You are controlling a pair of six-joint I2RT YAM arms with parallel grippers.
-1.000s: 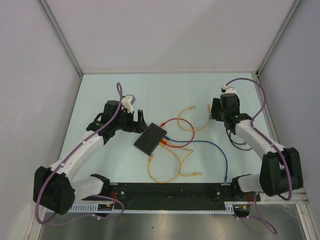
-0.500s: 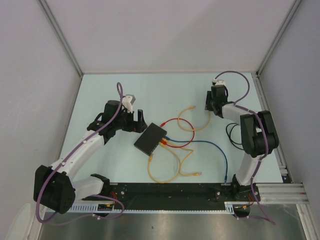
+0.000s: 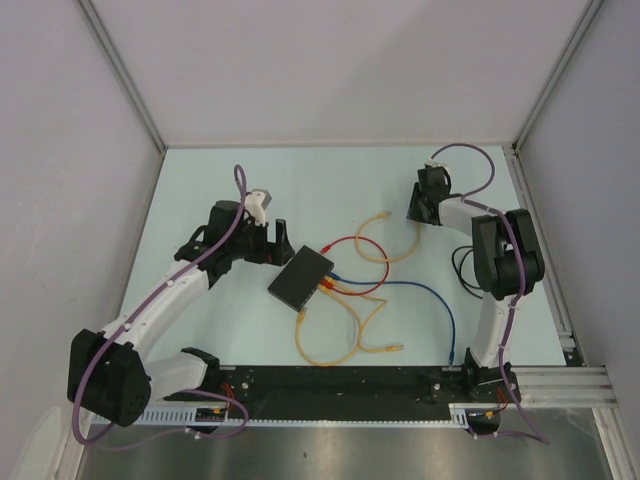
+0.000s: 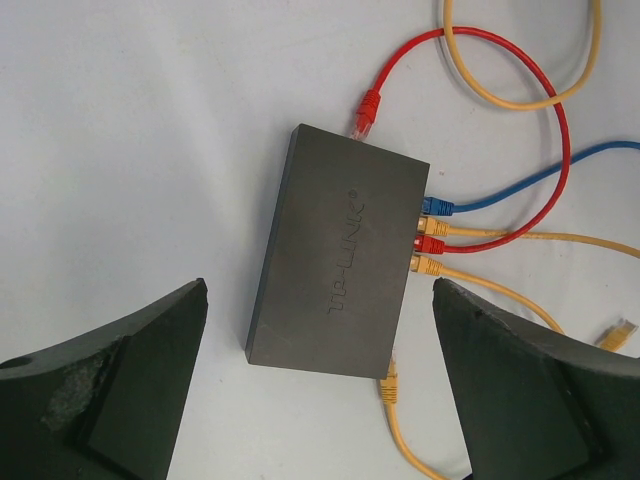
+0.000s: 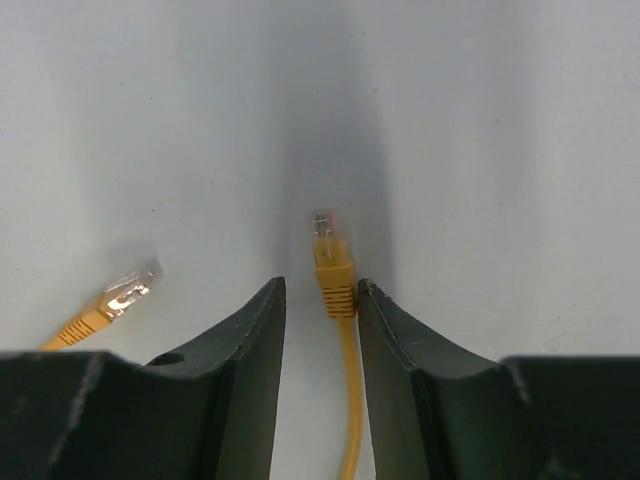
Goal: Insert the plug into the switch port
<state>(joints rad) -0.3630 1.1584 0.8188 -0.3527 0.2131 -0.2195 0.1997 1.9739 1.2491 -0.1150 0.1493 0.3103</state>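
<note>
the switch (image 4: pixel 340 265) lies flat near the middle of the table (image 3: pixel 200 180), its socket edge turned toward the right arm's side. four sockets are already taken, side by side: a blue plug (image 4: pixel 437 207), a seated red plug (image 4: pixel 432 243) and two seated yellow plugs (image 4: pixel 428 265). a loose red plug (image 4: pixel 368 108) lies just beside the switch's far short edge, and a stray yellow plug (image 4: pixel 389 375) lies just beside its near corner.

the left gripper (image 4: pixel 320 295) hangs over the switch with its fingers spread wide, one on each side of the long body, touching nothing. that stance looks chosen so it can close across the box and brace it against the push of insertion.

well apart from the switch, out beyond its socket edge, the right gripper (image 5: pixel 320 300) sits low over the table and straddles the chosen plug (image 5: pixel 331 262), a yellow one that i judge is meant for the port. its fingers (image 5: pixel 250 340) are drawn close but not pressed together. a strip of table shows between one finger and the boot, so nothing is pinched yet. the plug points straight ahead of the fingertips, which suits a grip on the boot and leaves the clip end free to enter a socket. a second loose plug (image 5: pixel 125 295), also yellow, lies nearer to the switch and outside the fingers.
</note>
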